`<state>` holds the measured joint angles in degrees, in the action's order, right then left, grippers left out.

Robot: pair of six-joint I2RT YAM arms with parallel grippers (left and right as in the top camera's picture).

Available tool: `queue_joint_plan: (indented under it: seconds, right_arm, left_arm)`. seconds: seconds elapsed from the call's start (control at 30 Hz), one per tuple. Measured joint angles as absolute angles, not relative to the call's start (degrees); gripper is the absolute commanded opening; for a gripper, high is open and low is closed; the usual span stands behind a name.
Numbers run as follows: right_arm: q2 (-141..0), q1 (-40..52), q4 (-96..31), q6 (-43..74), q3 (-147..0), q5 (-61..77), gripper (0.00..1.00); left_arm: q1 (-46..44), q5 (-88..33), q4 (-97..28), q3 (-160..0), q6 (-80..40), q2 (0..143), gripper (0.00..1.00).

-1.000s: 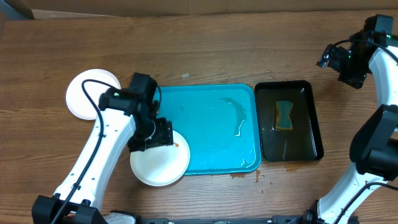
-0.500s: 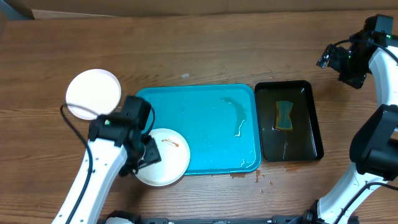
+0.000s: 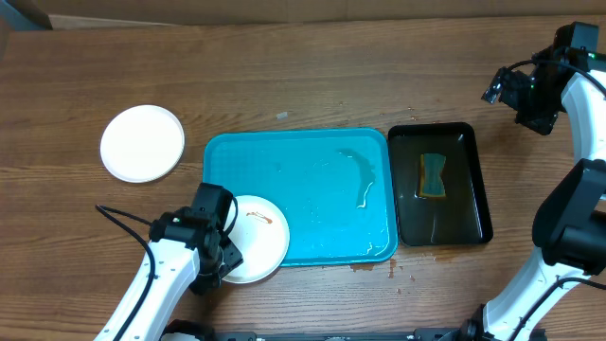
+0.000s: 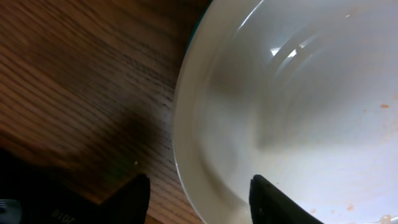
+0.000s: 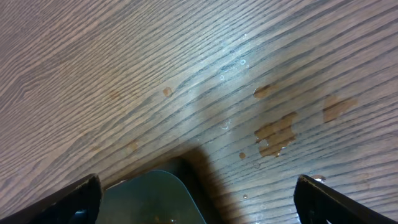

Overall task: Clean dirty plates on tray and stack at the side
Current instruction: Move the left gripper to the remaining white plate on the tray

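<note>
Nearest to me, the left claw (image 4: 199, 198) has its two fingers (image 4: 134, 198) apart, and the left rim of a white plate (image 3: 258, 242) passes between them; I cannot see either finger pressing on it. This plate has a small brown-orange smear near its upper edge and some orange specks inside. It lies on the front-left corner of the turquoise tray (image 3: 312, 156), with part of it hanging over the tray rim above the desk (image 3: 312, 85). The rest of the tray carries only some streaks of water toward its right side. Just beside the tray on the right is a narrower black tray (image 3: 480, 194) holding dark liquid, and a yellow-green sponge (image 3: 433, 176) lies in it. Farther back on the left, a second white plate (image 3: 142, 143) rests on the desk, well apart from the tray, and it looks clean from above. At the far right corner, the right claw (image 5: 199, 208) hangs above the desk with its fingers spread wide and nothing between them; under it I see wet brown drops on the wood.
</note>
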<state>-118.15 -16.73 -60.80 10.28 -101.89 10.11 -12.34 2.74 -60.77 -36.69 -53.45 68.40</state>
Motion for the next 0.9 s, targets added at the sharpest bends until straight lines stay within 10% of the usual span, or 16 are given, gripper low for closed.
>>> queue_joint_plan:
  seconds: [0.33,0.9]
  right_arm:
    - [-118.15,-16.73,-60.8,10.28,-101.89,10.11,1.0]
    - [-118.15,-16.73,-60.8,10.28,-101.89,10.13,1.0]
  left_arm:
    - [-12.34,0.49,-55.48,-34.02,-54.06,68.4,0.05]
    - [-12.34,-4.93,-32.18,-34.0,-42.81,68.79,0.11]
